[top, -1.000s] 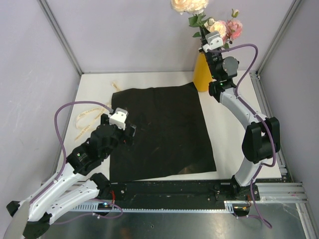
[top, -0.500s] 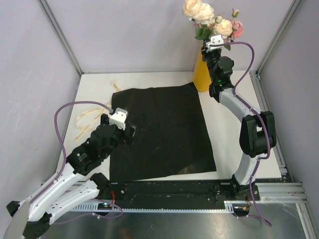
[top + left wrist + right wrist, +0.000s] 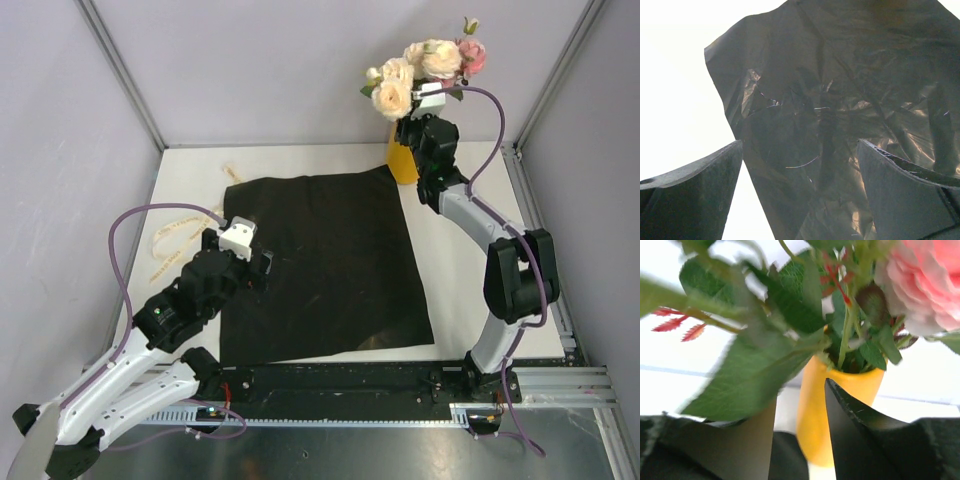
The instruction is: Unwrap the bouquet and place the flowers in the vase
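White tabletop [image 3: 190, 185], seen from above: pink and cream roses on thin green stems [image 3: 425, 65] stand in the tall mustard-yellow vase [image 3: 400, 165], right gripper [image 3: 415, 105] beside them. Left wrist view: left gripper [image 3: 800, 145] gapes wide, empty, over glossy black wrapping sheet [image 3: 840, 75]. Right wrist view: jaws part-open, nothing clamped; light, bruisable blooms probably want gripping by the stems.

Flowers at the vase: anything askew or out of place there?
Slightly. The flowers are in the vase, but the bunch looks lopsided, cream blooms drooping to the left in the top view. Nothing spilled or damaged that I can see.
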You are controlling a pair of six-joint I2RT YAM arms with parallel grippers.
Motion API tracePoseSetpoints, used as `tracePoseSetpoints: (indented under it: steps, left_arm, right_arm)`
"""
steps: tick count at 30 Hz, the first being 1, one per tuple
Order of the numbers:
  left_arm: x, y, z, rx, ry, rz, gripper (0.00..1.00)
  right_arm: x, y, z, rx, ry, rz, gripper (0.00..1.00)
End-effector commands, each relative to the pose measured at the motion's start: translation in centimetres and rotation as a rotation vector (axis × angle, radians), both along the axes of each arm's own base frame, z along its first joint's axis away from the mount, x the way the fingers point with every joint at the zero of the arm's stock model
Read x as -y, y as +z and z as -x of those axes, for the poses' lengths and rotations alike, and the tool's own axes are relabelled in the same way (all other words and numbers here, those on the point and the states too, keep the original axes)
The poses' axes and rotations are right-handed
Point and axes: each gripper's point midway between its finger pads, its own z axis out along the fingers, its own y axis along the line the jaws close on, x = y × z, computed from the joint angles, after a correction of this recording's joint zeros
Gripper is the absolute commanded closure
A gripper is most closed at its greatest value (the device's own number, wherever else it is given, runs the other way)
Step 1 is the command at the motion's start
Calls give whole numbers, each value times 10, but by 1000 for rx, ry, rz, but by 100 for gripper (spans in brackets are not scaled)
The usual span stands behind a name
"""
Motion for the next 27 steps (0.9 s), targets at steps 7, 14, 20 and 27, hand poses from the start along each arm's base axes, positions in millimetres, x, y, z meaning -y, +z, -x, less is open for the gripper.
tracePoseSetpoints:
  steps: [7,14,20,27]
  left_arm:
    - [-1,8,-2,34,2,2,0]
    - [-2,8,-2,36,6,1,0]
    - [-2,9,-2,38,5,3,0]
    - [-1,9,-2,37,0,5,0]
  right_arm:
    - [2,0,42,-176,-20,-160,45]
    - [-6,2,84,-312,43,-228,44]
    - [-20,19,138,-411,137,-325,45]
    - [-41,79,204,-353,338,-411,53]
